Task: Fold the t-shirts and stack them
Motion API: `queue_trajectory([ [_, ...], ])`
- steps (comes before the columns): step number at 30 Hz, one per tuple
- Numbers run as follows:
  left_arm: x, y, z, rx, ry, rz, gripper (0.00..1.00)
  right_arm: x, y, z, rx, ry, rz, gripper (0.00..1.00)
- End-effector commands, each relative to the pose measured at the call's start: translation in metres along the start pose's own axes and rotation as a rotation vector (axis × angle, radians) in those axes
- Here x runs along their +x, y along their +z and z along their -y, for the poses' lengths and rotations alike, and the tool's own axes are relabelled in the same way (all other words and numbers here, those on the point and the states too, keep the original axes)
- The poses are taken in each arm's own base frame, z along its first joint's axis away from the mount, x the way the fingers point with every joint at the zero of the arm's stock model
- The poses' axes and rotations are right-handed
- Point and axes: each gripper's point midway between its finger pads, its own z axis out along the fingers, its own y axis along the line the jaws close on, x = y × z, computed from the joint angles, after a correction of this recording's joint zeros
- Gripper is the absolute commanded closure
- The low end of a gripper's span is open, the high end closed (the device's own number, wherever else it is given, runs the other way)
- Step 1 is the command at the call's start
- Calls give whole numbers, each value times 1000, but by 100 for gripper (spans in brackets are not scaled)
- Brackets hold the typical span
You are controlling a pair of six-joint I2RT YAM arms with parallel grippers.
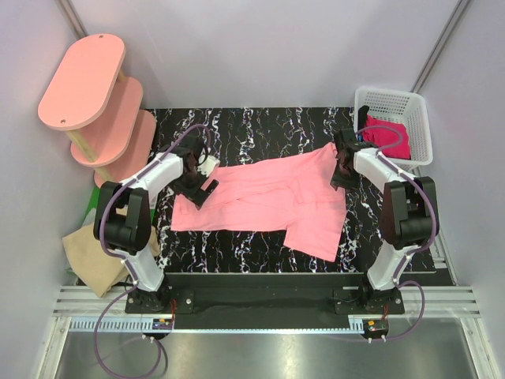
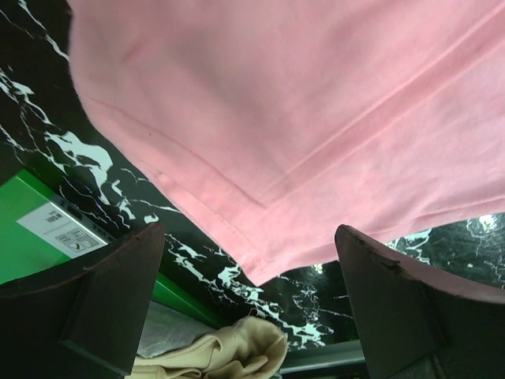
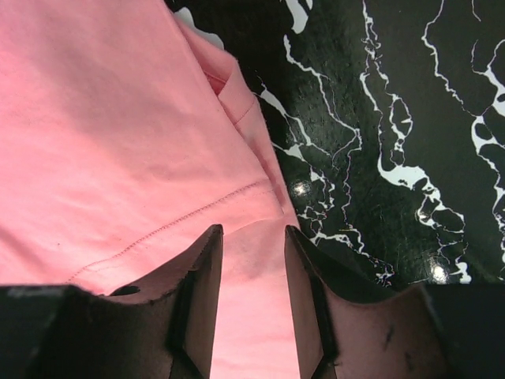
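Both the left gripper (image 2: pixel 248 245), spread wide, and the right gripper (image 3: pixel 252 237), narrowly parted, hover over the pink t-shirt (image 1: pixel 268 197); a shallow pinch could skew the fold.

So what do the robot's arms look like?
They're twins! The left arm and right arm both have white shells with chunky black joints, and they stand on black bases. A purple cable loops along each one. The left gripper and right gripper each have two flat, dark, wedge-shaped fingers.
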Motion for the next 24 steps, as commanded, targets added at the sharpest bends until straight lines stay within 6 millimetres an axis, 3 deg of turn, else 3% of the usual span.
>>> queue_trajectory([
  [1, -10, 3, 2, 20, -29, 24, 5, -13, -13, -5, -32, 39, 80, 55],
  [15, 1, 6, 4, 17, -35, 11, 5, 2, 9, 5, 33, 13, 41, 51],
  [24, 4, 6, 1, 6, -47, 8, 5, 16, 26, 5, 47, 3, -14, 56],
])
